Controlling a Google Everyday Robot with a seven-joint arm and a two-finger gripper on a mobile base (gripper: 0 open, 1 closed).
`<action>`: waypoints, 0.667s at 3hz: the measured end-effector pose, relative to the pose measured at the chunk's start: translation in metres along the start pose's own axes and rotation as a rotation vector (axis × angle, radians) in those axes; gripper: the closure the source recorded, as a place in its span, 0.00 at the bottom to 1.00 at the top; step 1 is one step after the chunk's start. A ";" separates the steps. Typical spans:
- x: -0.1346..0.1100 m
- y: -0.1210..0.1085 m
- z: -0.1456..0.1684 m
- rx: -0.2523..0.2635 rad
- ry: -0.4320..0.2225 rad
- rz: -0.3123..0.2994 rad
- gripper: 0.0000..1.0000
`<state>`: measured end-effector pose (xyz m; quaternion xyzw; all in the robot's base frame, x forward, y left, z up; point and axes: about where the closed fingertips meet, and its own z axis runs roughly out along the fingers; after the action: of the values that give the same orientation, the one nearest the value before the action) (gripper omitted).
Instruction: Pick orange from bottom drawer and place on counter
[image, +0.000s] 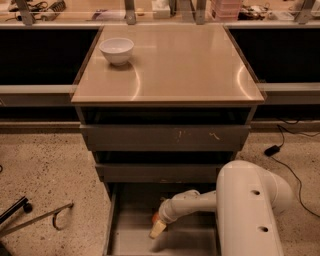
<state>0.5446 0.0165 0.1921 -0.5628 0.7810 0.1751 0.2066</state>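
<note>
While the hand (157, 229) sits low inside the open bottom drawer (131, 236), touching or just beside the orange (155, 218) there, you're at the grasp step; its grip can't be told, so confirm a hold before lifting to the counter (170, 65) above that drawer.

Glossy counter (180, 65); matt grey metal bottom drawer (129, 236); smooth pale gripper (157, 230) down inside it; rough speckled floor (50, 170)
</note>
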 end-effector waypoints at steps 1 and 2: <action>0.015 0.002 0.018 -0.017 -0.011 0.027 0.00; 0.026 -0.006 0.048 -0.067 -0.020 0.033 0.00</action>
<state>0.5489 0.0183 0.1378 -0.5547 0.7817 0.2103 0.1927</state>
